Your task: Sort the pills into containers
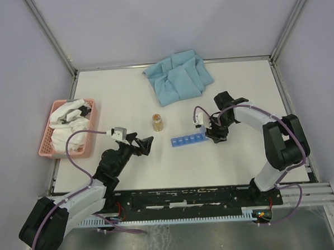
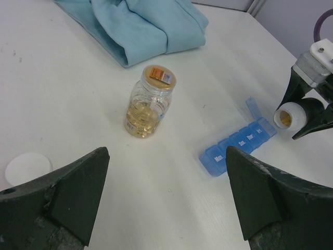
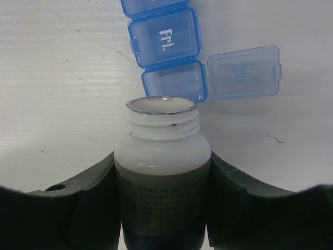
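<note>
Right end effector (image 3: 162, 179) clamps white bottle (image 3: 162, 140), mouth just beside open compartment (image 3: 173, 82).

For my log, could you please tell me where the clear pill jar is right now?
In the top view the clear pill jar stands upright mid-table, just left of the blue pill organiser and in front of the light-blue cloth.

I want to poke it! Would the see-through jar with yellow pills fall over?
The clear jar stands upright, taller than wide, so a high push may tip it; its round body would then probably roll. The pills fill only its lower part, so it likely feels light.
</note>
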`<state>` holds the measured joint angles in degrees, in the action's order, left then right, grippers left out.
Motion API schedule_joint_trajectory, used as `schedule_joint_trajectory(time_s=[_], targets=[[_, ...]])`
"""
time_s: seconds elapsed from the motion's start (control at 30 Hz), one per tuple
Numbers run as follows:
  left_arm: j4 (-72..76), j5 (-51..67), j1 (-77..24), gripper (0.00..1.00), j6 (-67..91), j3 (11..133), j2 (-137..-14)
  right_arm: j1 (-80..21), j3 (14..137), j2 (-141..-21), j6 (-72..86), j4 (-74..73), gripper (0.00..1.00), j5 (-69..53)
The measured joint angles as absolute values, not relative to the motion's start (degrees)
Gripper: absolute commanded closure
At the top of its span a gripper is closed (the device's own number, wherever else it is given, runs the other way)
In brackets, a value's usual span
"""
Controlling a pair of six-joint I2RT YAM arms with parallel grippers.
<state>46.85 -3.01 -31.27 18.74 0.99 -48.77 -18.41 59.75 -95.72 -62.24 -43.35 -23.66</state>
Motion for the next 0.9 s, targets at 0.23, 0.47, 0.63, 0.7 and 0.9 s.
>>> schedule_joint_trajectory(time_s=[0.23,0.47,0.63,0.7,0.9], targets=[[46.85,-3.03,-31.27,0.01,18.74,0.99,-48.75,-19.05,59.77,-95.77,-62.24,-43.35,0.99,-22.5],[46.85,-3.05,-31.27,0.01,18.74,0.99,-48.75,-19.49,59.77,-96.51,-62.19,-43.35,0.99,-21.28],[46.85,-3.07,-31.27,0.01,18.74,0.99,-48.75,-19.88,59.77,-96.6,-61.78,-43.38,0.99,-20.43],[46.85,-3.07,-31.27,0.01,18.74,0.99,-48.75,-19.99,59.79,-96.6,-61.71,-43.38,0.99,-20.29],[46.85,-3.09,-31.27,0.01,18.74,0.99,-48.75,-20.27,59.9,-96.6,-61.25,-43.35,0.99,-19.53]])
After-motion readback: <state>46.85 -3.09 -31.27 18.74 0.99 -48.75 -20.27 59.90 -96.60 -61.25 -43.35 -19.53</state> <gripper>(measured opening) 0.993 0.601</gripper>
